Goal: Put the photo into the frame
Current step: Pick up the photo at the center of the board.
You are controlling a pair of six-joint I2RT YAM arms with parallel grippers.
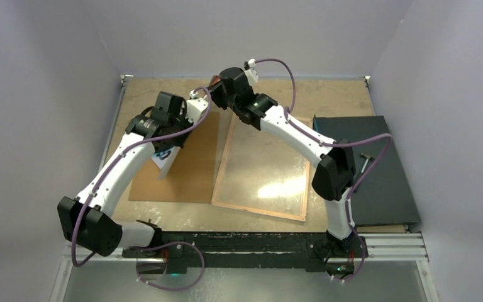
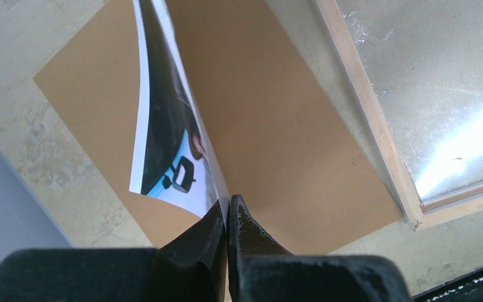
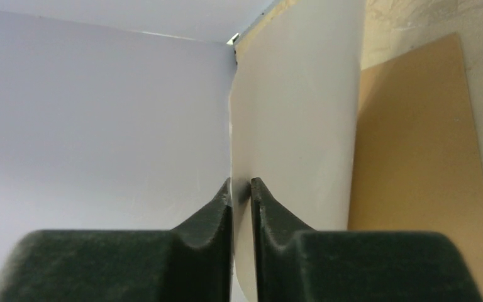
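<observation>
**Photo [image 2: 170,126] held on edge above board [image 1: 188,170], outside frame [image 1: 258,211]**

Left gripper [image 2: 227,211] is clamped on the photo's near edge, fingers pressed together on the sheet. The print is curled: its dark printed side is seen from the left wrist, its white back from the right wrist. Right gripper [image 3: 241,185]: the sheet edge sits between the fingers with a slight gap, and a firm grip cannot be confirmed. The board lies flat under the photo. The frame is laid flat just right of the board, wood side up, with a clear pane [image 1: 264,163] inside. A dark mat [image 1: 383,182] is seen at the right of the table [image 1: 327,94].
</observation>
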